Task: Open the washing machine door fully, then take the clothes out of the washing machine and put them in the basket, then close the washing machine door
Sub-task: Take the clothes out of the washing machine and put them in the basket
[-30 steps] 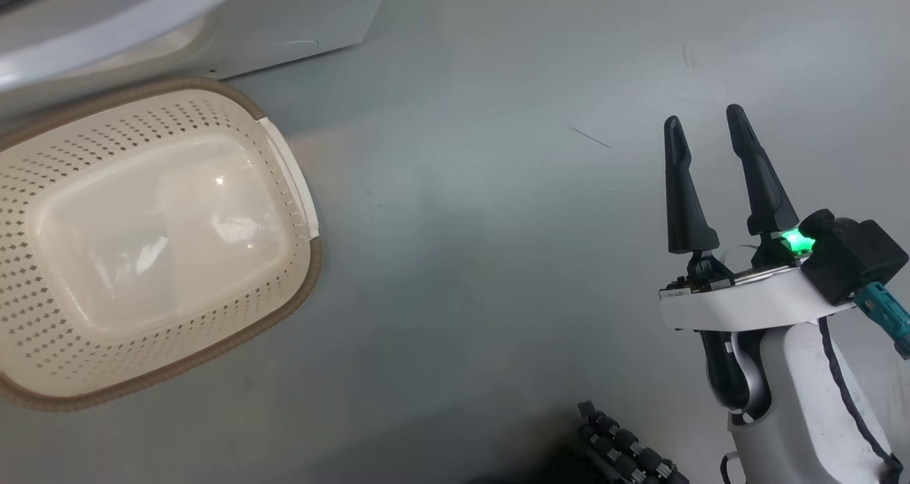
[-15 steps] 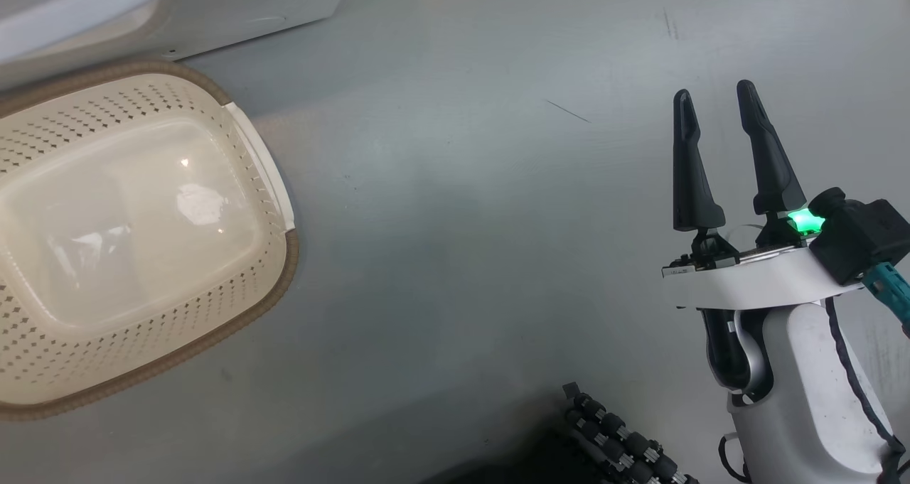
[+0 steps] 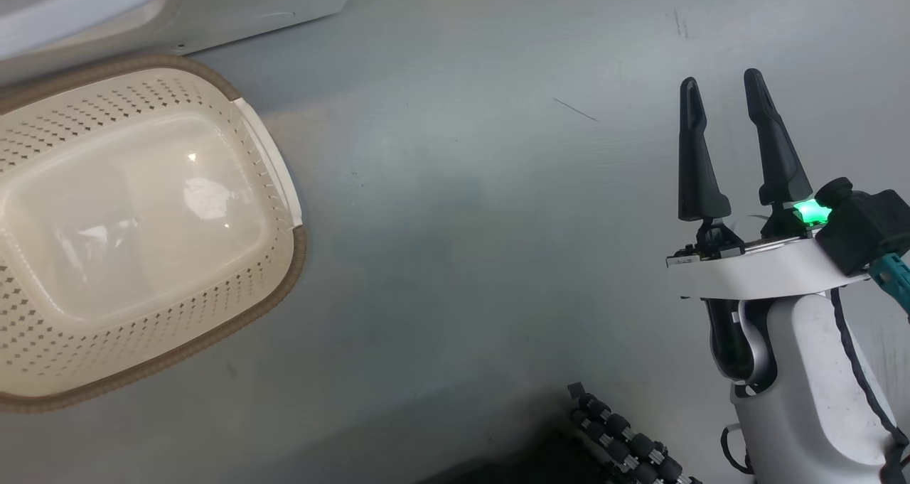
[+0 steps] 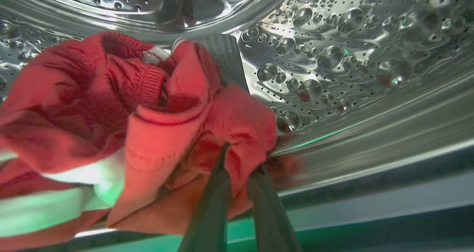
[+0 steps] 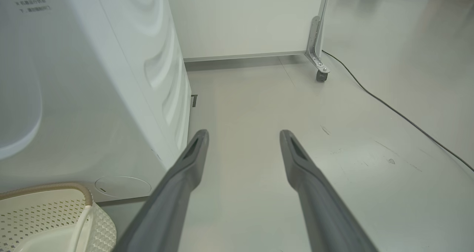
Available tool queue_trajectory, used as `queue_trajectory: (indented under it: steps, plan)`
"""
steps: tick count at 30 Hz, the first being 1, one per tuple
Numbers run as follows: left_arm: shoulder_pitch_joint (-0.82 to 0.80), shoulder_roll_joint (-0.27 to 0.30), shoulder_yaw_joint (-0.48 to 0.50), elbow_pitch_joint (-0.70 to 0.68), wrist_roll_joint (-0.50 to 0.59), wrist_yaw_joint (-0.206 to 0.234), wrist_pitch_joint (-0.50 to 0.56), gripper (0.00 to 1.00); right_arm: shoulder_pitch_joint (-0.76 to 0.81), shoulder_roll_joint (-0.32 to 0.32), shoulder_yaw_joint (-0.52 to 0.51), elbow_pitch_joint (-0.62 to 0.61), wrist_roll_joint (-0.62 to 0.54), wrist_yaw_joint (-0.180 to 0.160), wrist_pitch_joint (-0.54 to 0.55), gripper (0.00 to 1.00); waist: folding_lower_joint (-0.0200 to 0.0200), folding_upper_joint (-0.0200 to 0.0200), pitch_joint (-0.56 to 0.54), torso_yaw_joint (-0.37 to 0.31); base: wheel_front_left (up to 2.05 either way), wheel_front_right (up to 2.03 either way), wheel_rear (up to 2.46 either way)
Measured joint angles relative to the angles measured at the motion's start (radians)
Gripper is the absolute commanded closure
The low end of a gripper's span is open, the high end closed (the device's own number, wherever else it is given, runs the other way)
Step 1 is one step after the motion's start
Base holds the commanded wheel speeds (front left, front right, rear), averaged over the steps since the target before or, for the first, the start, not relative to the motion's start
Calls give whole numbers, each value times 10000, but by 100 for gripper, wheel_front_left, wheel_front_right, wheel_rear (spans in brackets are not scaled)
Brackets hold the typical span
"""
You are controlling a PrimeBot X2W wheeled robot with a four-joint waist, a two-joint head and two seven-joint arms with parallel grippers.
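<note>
Inside the washing machine's steel drum [image 4: 351, 59] lie the red clothes [image 4: 111, 107] with white trim. My left gripper [image 4: 240, 159] is shut on a fold of the clothes at the right side of the bundle. The cream basket [image 3: 284, 256] stands empty on the floor beside the white washing machine [image 3: 249, 8], and its rim [image 5: 55, 187] also shows in the right wrist view below the machine's side [image 5: 111, 96]. My right gripper [image 3: 721, 89] hovers open over bare floor, well right of the basket, with nothing between its fingers [image 5: 192, 155]. The washing machine door is partly in view at the top left of the head view.
Grey floor spreads to the right of the machine. A white panel on a caster [image 5: 320, 74] stands behind it, and a black cable [image 5: 389, 107] runs across the floor at the right. My base's roller wheel [image 3: 625, 441] sits at the bottom.
The head view has shifted, so the basket and machine now sit further left and higher. The right gripper stays open and appears slightly higher in the picture.
</note>
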Motion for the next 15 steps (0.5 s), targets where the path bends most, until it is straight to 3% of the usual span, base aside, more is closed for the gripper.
queue_trajectory:
  steps: [15]
  plan:
    - [-64, -594, -138, -140, 6, -98, -1394, 100, 0, -4, -633, 15, -568, -61, 0, 0, -1, 0, -157, 661, 0, 0, 0]
